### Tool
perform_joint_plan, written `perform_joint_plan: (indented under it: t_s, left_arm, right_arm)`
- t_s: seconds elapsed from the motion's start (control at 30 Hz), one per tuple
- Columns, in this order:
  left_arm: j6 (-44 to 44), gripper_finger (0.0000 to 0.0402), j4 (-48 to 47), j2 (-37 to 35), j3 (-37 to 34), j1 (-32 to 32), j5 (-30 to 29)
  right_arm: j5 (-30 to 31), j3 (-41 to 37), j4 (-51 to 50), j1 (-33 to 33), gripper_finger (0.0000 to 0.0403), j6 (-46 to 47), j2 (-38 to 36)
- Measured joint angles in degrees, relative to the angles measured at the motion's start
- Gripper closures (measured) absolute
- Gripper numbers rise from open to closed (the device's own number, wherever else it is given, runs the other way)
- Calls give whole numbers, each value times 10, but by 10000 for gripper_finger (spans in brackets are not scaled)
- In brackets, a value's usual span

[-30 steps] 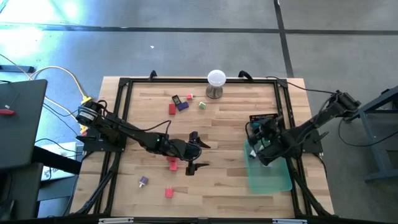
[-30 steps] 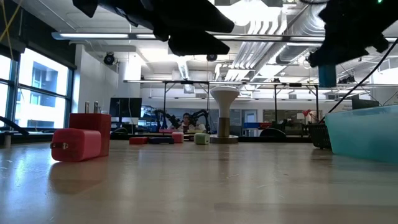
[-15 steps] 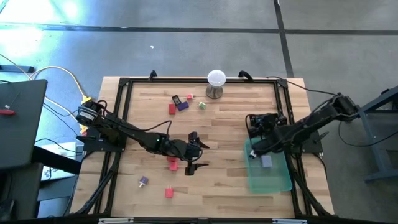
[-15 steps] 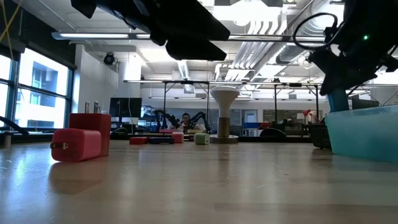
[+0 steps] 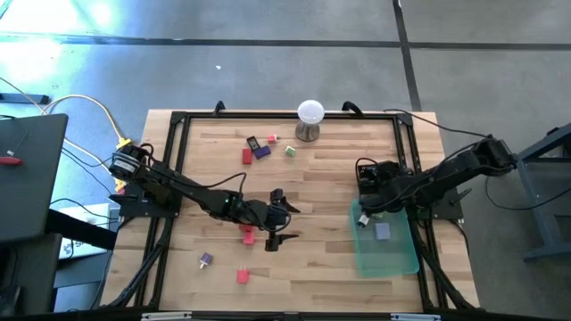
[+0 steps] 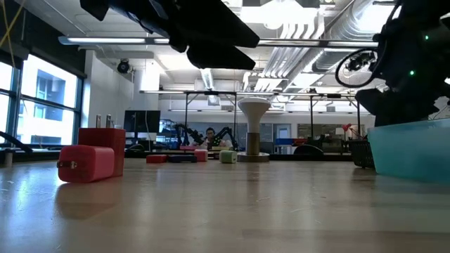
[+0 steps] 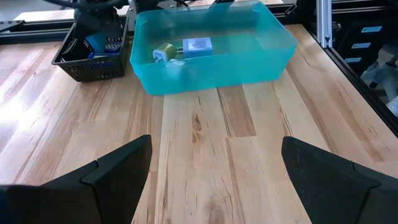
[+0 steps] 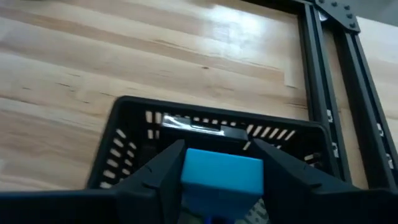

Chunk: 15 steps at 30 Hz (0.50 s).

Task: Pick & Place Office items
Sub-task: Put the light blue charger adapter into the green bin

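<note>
Right gripper (image 8: 217,177) — jaws pinching blue block (image 8: 221,176), poised over black basket (image 8: 134,134).

Left gripper (image 5: 284,223) — jaws spread, nothing between; red block (image 5: 247,235) just beside.

Green tray (image 7: 273,59) ahead of left jaws — lavender block (image 7: 197,46), pale green piece (image 7: 163,53) inside.

Bright, even overhead light. Glare on floor (image 5: 98,13) at 11 o'clock in high view. Low view: arms backlit silhouettes. Right wrist view soft.

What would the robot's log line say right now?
left gripper: open, mid-table beside red piece | right gripper: over black basket | green tray: lavender piece, pale green piece inside
</note>
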Motion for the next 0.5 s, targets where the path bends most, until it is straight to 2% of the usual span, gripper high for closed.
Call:
perform_joint_plan:
  t_s: [0.5]
  left_arm:
    - [0, 52, 0, 0, 0, 6, 0]
  right_arm:
    - [7, -13, 21, -2, 232, -15, 0]
